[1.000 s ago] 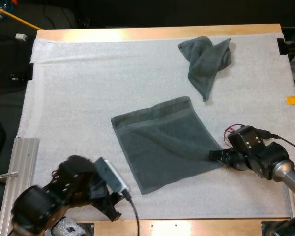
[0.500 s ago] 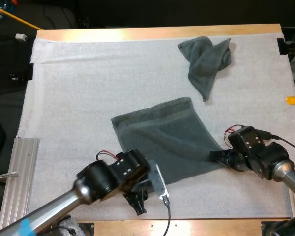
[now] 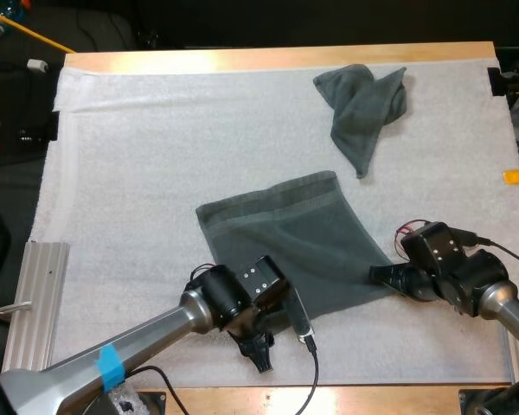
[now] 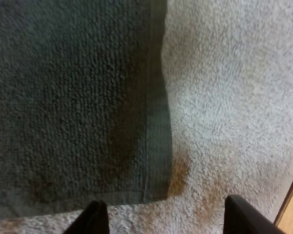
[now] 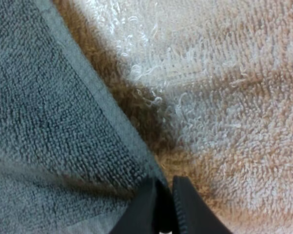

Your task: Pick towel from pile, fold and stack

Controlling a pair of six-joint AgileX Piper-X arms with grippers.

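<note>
A dark grey-green towel [image 3: 298,246] lies spread flat on the white mat, turned like a diamond. A second towel [image 3: 363,104] sits crumpled at the far right. My left gripper [image 3: 259,353] hovers over the flat towel's near corner and covers it in the high view. In the left wrist view that towel corner [image 4: 154,187] lies just ahead of the left gripper [image 4: 168,219], whose fingers [image 4: 95,217] stand wide apart and clear of it. My right gripper [image 3: 381,275] is at the towel's right corner. My right gripper [image 5: 167,209] is pinched shut on the towel's hem [image 5: 136,156].
The white mat [image 3: 156,164] covers most of the wooden table [image 3: 268,59]. A ribbed metal rail [image 3: 36,303] lies along the mat's left front edge. Open mat stretches across the left half and the far middle.
My left arm has swung in from the lower left corner and rightward, bringing its gripper to the flat towel's near corner. The right arm and both towels have stayed put.
</note>
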